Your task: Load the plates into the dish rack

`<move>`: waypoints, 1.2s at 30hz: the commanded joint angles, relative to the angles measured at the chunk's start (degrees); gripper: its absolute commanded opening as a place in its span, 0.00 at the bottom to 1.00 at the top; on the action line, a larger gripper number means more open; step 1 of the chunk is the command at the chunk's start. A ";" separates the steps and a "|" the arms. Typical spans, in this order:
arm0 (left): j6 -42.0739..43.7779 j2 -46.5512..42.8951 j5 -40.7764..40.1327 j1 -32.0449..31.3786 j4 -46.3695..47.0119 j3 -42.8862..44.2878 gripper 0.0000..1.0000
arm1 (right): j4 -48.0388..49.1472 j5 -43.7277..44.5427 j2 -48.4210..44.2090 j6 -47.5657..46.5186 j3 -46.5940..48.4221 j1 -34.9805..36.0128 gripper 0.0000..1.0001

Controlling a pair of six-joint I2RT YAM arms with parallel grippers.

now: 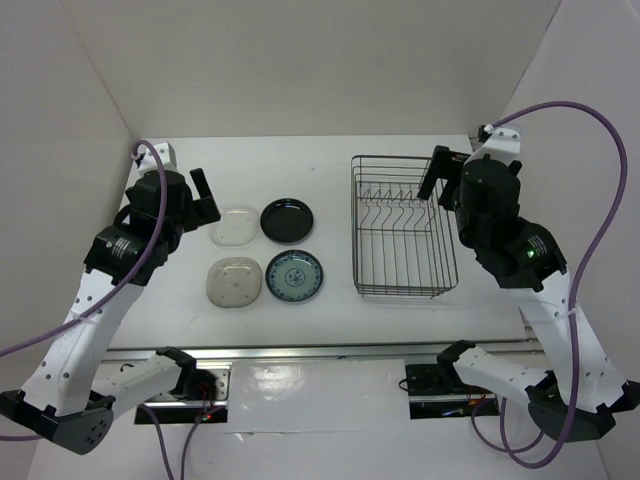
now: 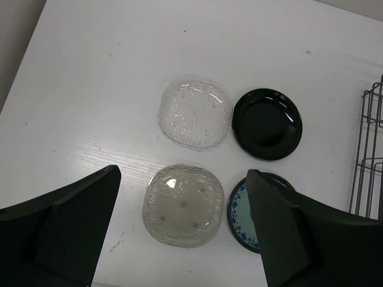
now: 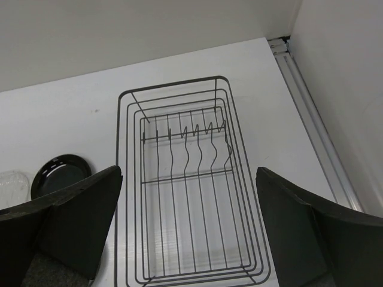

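Note:
Four plates lie in a two-by-two block on the white table: a clear rounded-square plate, a glossy black round plate, a beige speckled plate and a blue-and-white plate. My left gripper is open and empty, raised above them. In the left wrist view it looks down on the beige plate, with the clear, black and blue plates around it. The dish rack stands empty to the right. My right gripper is open and empty above the rack.
White walls close in the table at the back and on both sides. A rail runs along the right wall beside the rack. The rack's edge shows at the right of the left wrist view.

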 commanded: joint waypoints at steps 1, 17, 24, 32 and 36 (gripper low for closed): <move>0.11 -0.71 -0.31 0.23 1.04 1.01 1.00 | 1.15 0.98 0.33 -0.39 0.15 0.48 1.00; -8.40 9.12 10.49 7.95 7.28 -8.13 1.00 | 14.03 -17.20 -2.38 3.91 -13.98 0.48 1.00; -11.93 18.88 13.56 15.08 10.44 -8.75 1.00 | 23.20 -29.95 -0.20 5.06 -23.93 0.48 1.00; -11.22 30.83 19.63 19.04 19.14 -8.14 0.95 | 24.52 -32.16 1.57 3.83 -24.46 3.46 1.00; -11.75 35.23 19.10 19.56 19.76 -8.13 0.91 | 24.52 -32.15 1.04 3.21 -24.46 3.46 1.00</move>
